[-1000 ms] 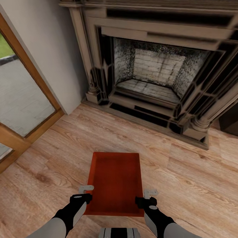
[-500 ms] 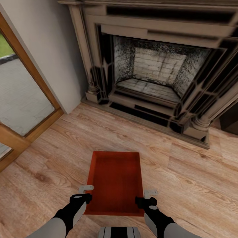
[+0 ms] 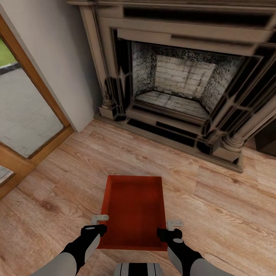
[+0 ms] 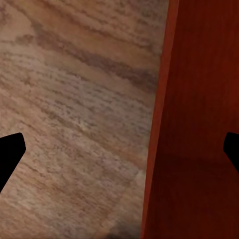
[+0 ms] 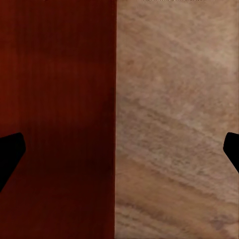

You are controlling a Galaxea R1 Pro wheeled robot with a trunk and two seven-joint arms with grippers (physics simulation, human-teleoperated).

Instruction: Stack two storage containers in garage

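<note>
Light wood planks (image 3: 214,207) cover the living-room floor, seen from the head camera looking forward and down. An ornate stone fireplace (image 3: 180,84) occupies the upper part of the view; its mantel is cut off at the top edge and its right flank at the right edge. A wood-framed glazed door (image 3: 23,115) is partly shown at the left edge, with paving and a strip of grass blurred beyond the glass. A dark object (image 3: 268,142) at the right edge is too cropped to be identified.

One red-orange storage container (image 3: 133,212) is seen between the two arms, open side up, its long axis pointing toward the fireplace. Whether it rests on the planks or is raised above them cannot be told.

The left gripper (image 3: 99,224) is set at the container's left wall near the close end, and the right gripper (image 3: 170,228) at the right wall. In the left wrist view the dark fingertips (image 4: 11,154) are seen spread wide, with the red wall edge (image 4: 159,119) running between them over the planks (image 4: 74,99). In the right wrist view the fingertips (image 5: 10,154) are likewise spread, with the container (image 5: 57,119) and planks (image 5: 174,119) between them. Contact with the walls cannot be made out. A grey and black part of the robot's trunk (image 3: 138,269) is cut off at the bottom edge.
</note>
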